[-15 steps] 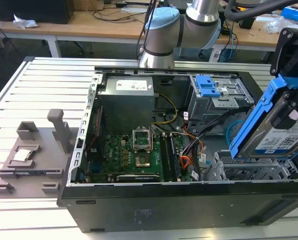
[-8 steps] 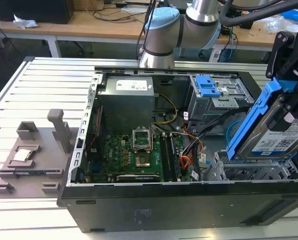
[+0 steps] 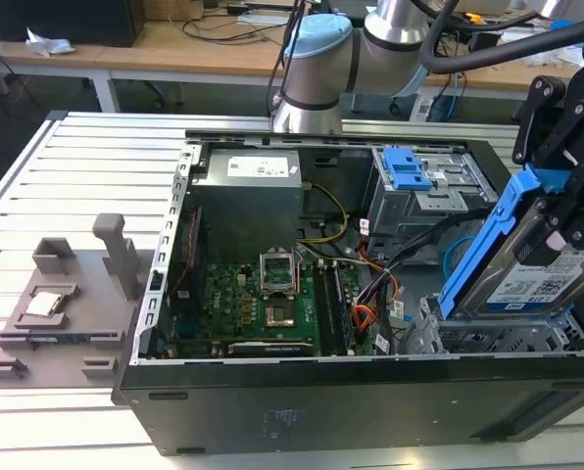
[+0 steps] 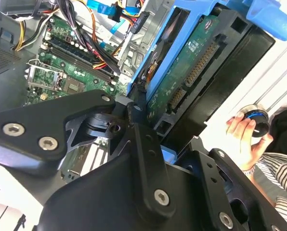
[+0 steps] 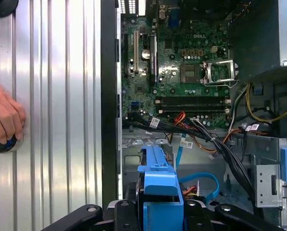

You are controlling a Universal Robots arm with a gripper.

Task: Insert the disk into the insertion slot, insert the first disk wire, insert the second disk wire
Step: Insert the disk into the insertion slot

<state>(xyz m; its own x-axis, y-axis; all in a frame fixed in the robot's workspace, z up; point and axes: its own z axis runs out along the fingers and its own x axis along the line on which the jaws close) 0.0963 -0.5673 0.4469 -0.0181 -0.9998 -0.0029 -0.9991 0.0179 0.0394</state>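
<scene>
My gripper is shut on the disk, a grey hard drive with a white-and-blue label in a bright blue carrier. The disk hangs tilted, its lower edge just above the insertion slot, a silver perforated cage at the case's front corner on the exterior view's right. In the first wrist view the blue carrier sits between the black fingers, with the cage beyond it. The second wrist view looks at the disk's circuit-board side. Thin red-orange cables lie beside the cage; I cannot tell which is the first disk wire.
The open computer case lies on a slatted metal table. A grey cage with a blue latch stands behind the slot. Black cable bundles cross near the cage. A grey fixture sits on the exterior view's left. A person's hand rests on a dark round knob.
</scene>
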